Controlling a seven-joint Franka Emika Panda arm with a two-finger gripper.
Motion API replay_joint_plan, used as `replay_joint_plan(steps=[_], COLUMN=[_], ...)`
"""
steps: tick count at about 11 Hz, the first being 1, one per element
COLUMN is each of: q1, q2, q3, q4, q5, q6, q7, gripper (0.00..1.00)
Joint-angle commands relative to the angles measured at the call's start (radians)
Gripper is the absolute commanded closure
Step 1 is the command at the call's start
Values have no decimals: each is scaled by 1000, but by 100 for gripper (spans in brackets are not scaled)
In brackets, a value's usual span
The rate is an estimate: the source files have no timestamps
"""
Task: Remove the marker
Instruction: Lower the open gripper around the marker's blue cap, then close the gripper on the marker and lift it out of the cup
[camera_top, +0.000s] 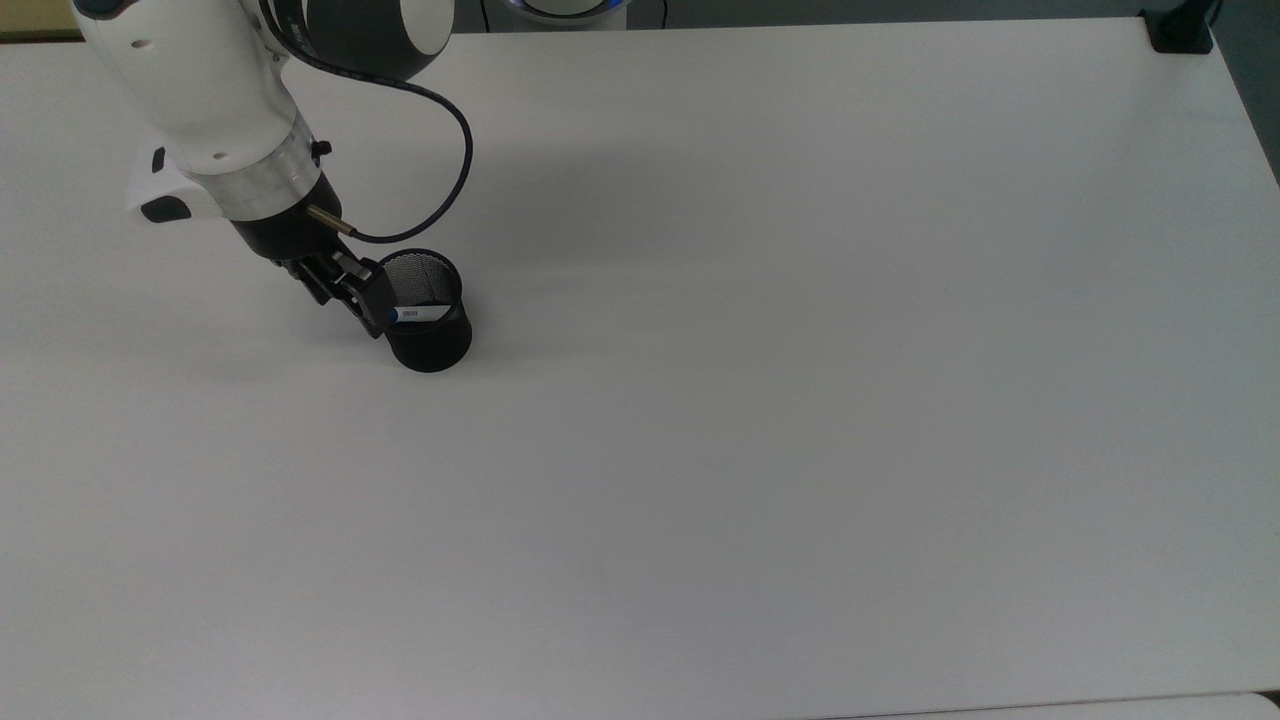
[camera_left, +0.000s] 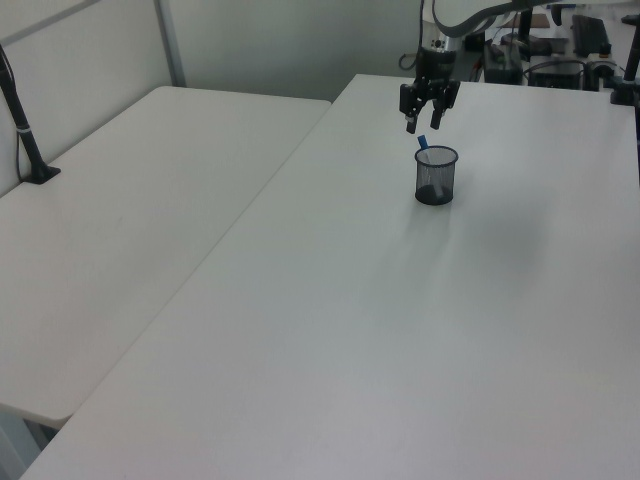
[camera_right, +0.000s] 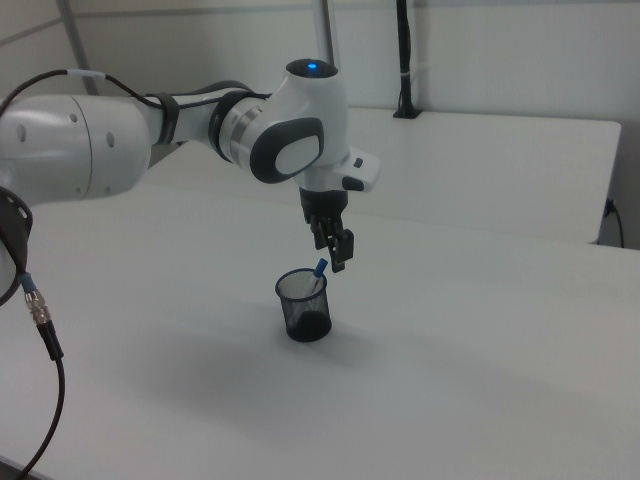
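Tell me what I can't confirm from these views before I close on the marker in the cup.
- Marker lower barrel: hidden inside the black mesh cup in the right view, so how it rests at the bottom is unclear.
- Marker cap in the top view: covered by the gripper.
- Gap between gripper and marker tip: too small in the left view to judge alignment.
- Arm base: cut off by the top view's upper edge.

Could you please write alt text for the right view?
A white robot arm's hand hangs open just above a blue-capped marker leaning in a black mesh cup on a white table.
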Motion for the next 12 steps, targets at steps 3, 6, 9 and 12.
replay_joint_plan(steps=[3,6,9,12], q1=[43,44,43,38], q2=[32,36,36,23], q3=[-5,-4,-4,-5], q4=[1,-1,1,8], q5=[-8,-27,-27,-27], q6=[18,18,18,12], q7=[6,6,3,-14], gripper=[35,56,80,87])
